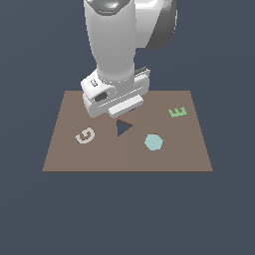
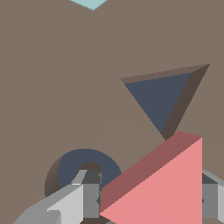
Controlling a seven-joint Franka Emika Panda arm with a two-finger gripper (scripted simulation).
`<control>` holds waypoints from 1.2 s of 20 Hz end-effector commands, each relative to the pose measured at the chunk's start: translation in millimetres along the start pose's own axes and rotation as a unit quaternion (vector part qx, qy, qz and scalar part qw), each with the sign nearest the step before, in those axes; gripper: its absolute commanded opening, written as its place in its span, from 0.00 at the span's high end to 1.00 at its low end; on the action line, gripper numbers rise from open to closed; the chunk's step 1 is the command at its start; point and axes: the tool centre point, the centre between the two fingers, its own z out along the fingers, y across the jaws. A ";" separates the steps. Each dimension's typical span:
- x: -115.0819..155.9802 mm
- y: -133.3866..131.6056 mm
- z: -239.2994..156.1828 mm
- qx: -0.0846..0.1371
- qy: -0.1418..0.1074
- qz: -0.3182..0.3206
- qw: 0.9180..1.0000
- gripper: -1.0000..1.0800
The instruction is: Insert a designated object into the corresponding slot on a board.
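Note:
The salmon-red triangular piece (image 2: 164, 188) is held between my gripper's (image 2: 151, 201) two grey fingers (image 2: 85, 199), which are shut on its sides. In the wrist view it hovers just short of the dark navy triangular slot (image 2: 162, 94) cut into the brown board (image 2: 57, 87). In the exterior view the gripper (image 1: 118, 117) hangs low over the board (image 1: 64, 149), right at the far tip of the slot (image 1: 123, 128); only a sliver of red (image 1: 118, 119) shows under the hand.
On the board are a white G (image 1: 85, 135), a green E (image 1: 178, 112) and a teal hexagon (image 1: 153, 142), whose edge also shows in the wrist view (image 2: 89, 3). A dark ring-shaped recess (image 2: 83, 168) lies beneath the gripper.

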 end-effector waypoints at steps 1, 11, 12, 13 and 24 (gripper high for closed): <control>11.8 -0.5 -0.6 0.000 0.000 0.042 0.999 1.00; 47.6 5.4 -1.9 0.000 0.000 0.168 0.986 1.00; 50.1 6.3 -2.0 0.000 0.000 0.177 0.984 1.00; 52.4 7.2 -2.1 0.000 0.000 0.186 0.983 1.00; 65.3 14.1 -2.5 0.000 0.000 0.235 0.972 1.00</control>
